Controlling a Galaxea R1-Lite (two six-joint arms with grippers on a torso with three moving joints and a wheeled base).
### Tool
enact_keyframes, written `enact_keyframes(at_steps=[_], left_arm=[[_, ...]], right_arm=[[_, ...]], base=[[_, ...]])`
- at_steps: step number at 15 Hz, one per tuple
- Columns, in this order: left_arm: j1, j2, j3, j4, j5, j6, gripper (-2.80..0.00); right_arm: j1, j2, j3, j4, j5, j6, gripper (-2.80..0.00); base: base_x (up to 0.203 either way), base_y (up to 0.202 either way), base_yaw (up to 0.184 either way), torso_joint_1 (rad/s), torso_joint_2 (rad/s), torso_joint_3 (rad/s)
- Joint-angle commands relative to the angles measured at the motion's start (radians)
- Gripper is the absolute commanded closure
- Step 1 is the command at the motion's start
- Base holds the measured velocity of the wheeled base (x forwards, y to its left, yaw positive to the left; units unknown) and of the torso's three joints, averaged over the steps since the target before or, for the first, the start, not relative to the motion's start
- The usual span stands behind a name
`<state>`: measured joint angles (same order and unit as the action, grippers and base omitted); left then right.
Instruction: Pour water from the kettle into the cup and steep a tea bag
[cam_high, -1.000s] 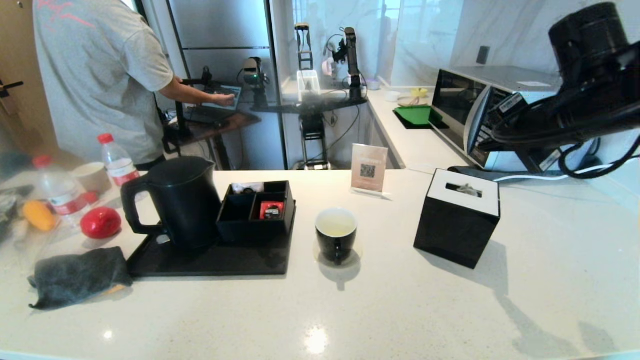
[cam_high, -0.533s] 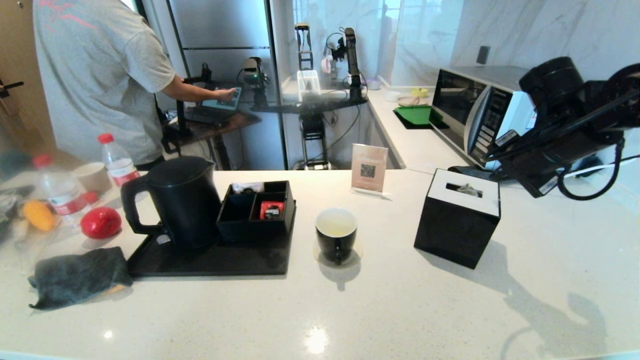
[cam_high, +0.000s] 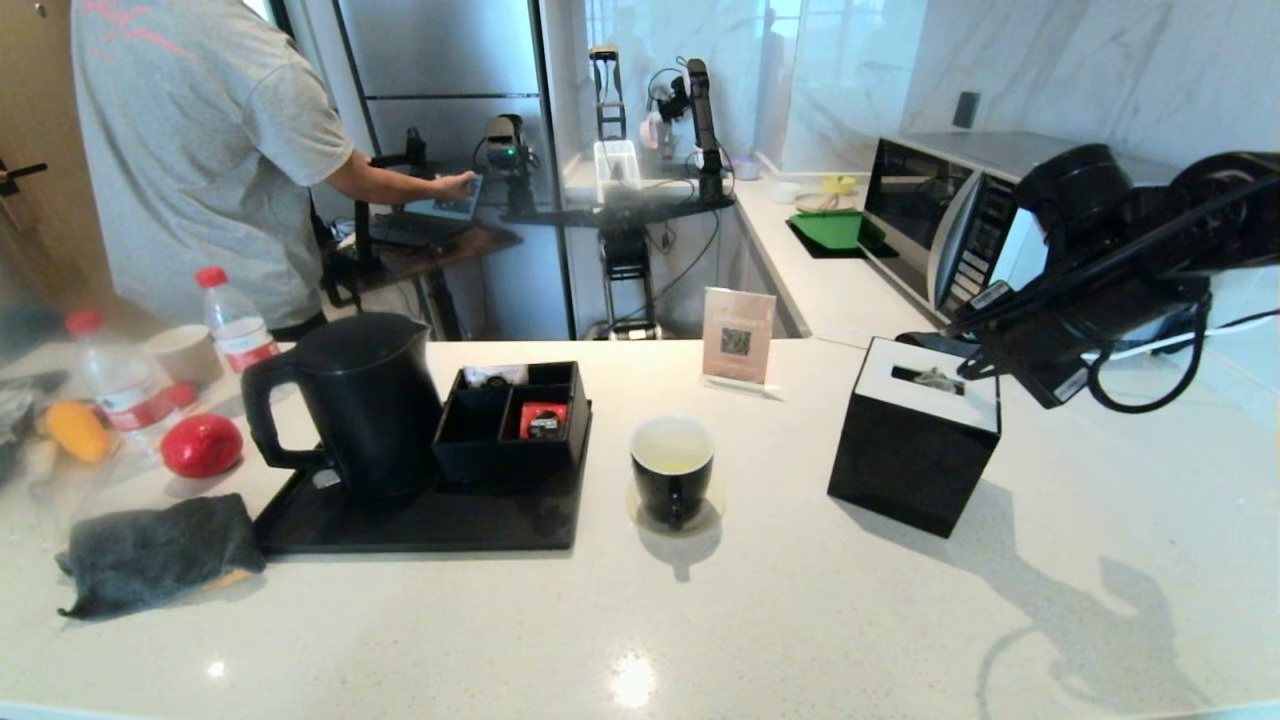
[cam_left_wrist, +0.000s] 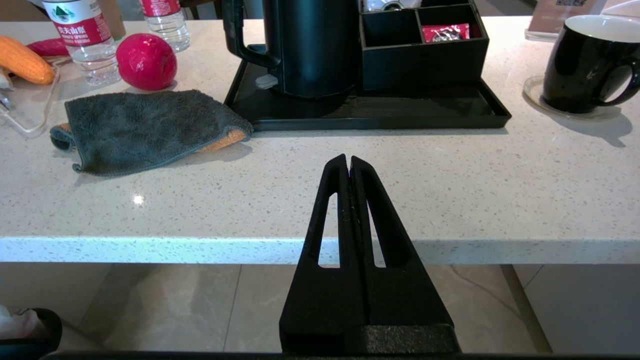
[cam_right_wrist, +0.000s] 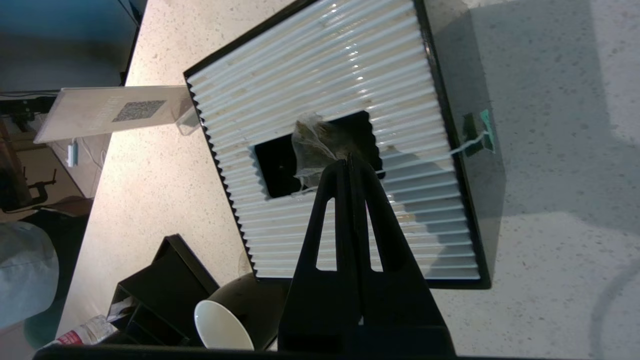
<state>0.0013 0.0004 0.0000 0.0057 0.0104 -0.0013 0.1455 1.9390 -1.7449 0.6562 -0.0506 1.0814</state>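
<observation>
Your right arm (cam_high: 1110, 270) has come down and leftward since a second ago; it now hangs over the black box (cam_high: 915, 440) at the right. Its gripper (cam_right_wrist: 350, 159), fingers pressed together and empty, sits above the tea bag (cam_right_wrist: 317, 147) in the box's slot. You seem to start with the bag. Kettle (cam_high: 365, 400) stands on the tray (cam_high: 420, 520), cup (cam_high: 672, 470) right of it. Left gripper (cam_left_wrist: 348, 161) is closed, parked near the counter edge.

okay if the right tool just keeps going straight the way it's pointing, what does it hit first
Most likely the tea bag sticking up from the slot of the black box: the shut right tool points straight at it from above. How far above is unclear.
</observation>
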Motion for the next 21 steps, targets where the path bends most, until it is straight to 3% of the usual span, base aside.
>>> enact_keyframes(at_steps=[1,21], left_arm=[[0.000,0.000,0.000,0.000,0.000,0.000,0.00],[0.000,0.000,0.000,0.000,0.000,-0.001,0.00]], right_arm=[[0.002,0.021,-0.019,0.002,0.005,0.005,0.00],[0.023,0.029,-0.037,-0.052,0.029,-0.003,0.00]], base=[[0.000,0.000,0.000,0.000,0.00,0.000],[0.000,0.000,0.000,0.000,0.00,0.000]])
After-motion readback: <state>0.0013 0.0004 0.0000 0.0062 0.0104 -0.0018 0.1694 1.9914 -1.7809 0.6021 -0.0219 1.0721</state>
